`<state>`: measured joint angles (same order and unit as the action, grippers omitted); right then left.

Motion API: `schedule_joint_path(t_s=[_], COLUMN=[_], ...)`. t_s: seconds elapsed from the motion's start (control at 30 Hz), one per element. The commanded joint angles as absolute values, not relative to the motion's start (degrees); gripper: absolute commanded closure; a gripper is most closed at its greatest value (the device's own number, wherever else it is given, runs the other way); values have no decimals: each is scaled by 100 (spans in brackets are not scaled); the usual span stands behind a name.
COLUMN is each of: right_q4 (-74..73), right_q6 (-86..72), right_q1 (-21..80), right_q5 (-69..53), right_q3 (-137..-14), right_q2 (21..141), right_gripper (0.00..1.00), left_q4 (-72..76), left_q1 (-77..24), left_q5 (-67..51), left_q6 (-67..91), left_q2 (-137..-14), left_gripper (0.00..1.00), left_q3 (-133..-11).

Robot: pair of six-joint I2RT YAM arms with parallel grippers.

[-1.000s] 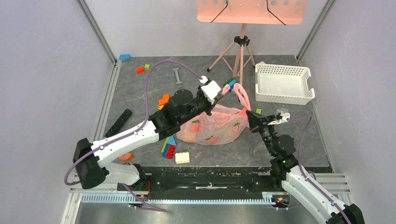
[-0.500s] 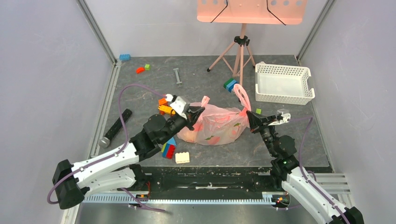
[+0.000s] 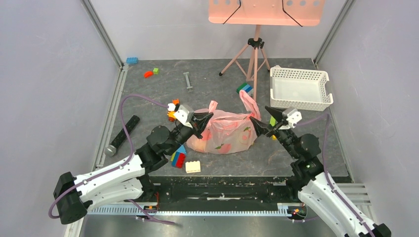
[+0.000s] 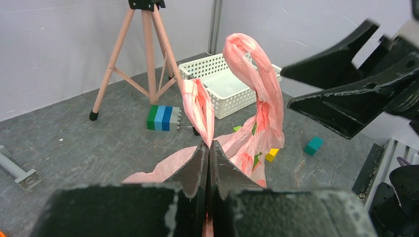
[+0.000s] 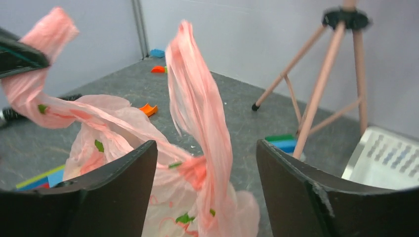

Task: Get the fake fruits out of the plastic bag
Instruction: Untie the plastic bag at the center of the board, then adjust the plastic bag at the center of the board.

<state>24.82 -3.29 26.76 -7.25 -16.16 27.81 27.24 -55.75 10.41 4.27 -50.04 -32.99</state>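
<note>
Spreading across the middle of the grey table (image 3: 207, 84), the pink plastic bag (image 3: 225, 134) is lying bulged between the two arms, its two handle loops standing up; what is filling it cannot be made out through the crinkled film. The white lattice basket (image 3: 299, 89) is sitting at the far right, well apart from the bag, with the pink tripod (image 3: 255, 43) standing just to its left. The left gripper (image 3: 209, 116) is pressing its fingers together on the bag's film at the foot of the left loop, pinching it. The right gripper (image 3: 260, 114) is holding its fingers spread, their tips just short of the right loop, not around it. Coloured blocks (image 3: 179, 157) are lying near the bag's left end.
</note>
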Motion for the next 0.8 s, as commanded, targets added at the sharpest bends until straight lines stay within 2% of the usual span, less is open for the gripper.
schedule_joint_path(t_s=[0.0, 0.3, 0.47, 0.67, 0.77], right_q4=[1176, 166, 138, 439, 437], right_q6=[1496, 3030, 2945, 2786, 2779], right_q1=[2672, 2672, 2677, 2670, 2672], right_q5=[-1889, -2270, -2312, -2128, -1949], right_q3=[-2741, -4151, -4651, -4773, -4863], right_q2=[3245, 4338, 4971, 5373, 5519], right_gripper=[20, 12, 8, 8, 14], left_q4=[3135, 3114, 3053, 3006, 3001], left_q1=[-5590, -5588, -5590, -5587, -5588], left_q5=[1069, 1059, 1152, 1197, 1206], left_q6=[378, 280, 238, 238, 222], left_q2=[-5059, -5080, -5055, -5021, -5007], left_gripper=[95, 96, 96, 96, 96], left_q3=[-3292, -3390, -3413, -3438, -3434])
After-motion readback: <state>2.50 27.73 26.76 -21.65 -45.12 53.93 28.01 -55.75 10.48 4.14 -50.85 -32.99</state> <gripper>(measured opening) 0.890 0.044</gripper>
